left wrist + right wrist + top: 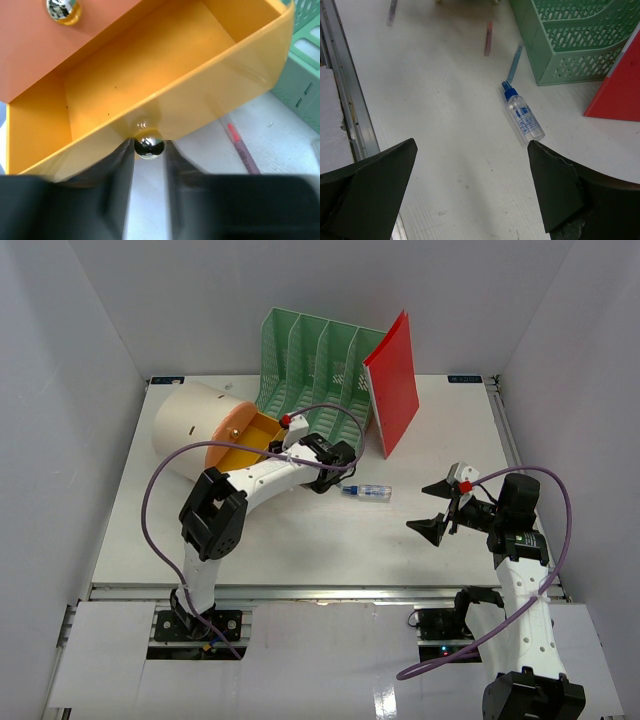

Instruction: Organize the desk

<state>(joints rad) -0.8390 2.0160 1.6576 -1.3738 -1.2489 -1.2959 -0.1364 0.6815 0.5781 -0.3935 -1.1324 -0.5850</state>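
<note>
The white desk [300, 540] carries a beige cylinder [190, 425] with an orange face, lying on its side at the back left. Its yellow drawer [150, 65] stands pulled out and looks empty. My left gripper [149, 146] is opening around the drawer's shiny round knob [149, 144], one finger on each side. In the top view the left gripper [292, 445] sits at the drawer's front. My right gripper [440, 502] hovers open over the right half of the desk, holding nothing. A small clear spray bottle [524, 117] with a blue cap lies just beyond its fingers.
A green slotted file rack [310, 370] stands at the back, with a red folder [392, 380] leaning on its right end. A red pen [489, 38] and a blue pen [514, 64] lie near the rack. A second knob [62, 10] sits on the orange face. A metal rail [345, 90] edges the desk.
</note>
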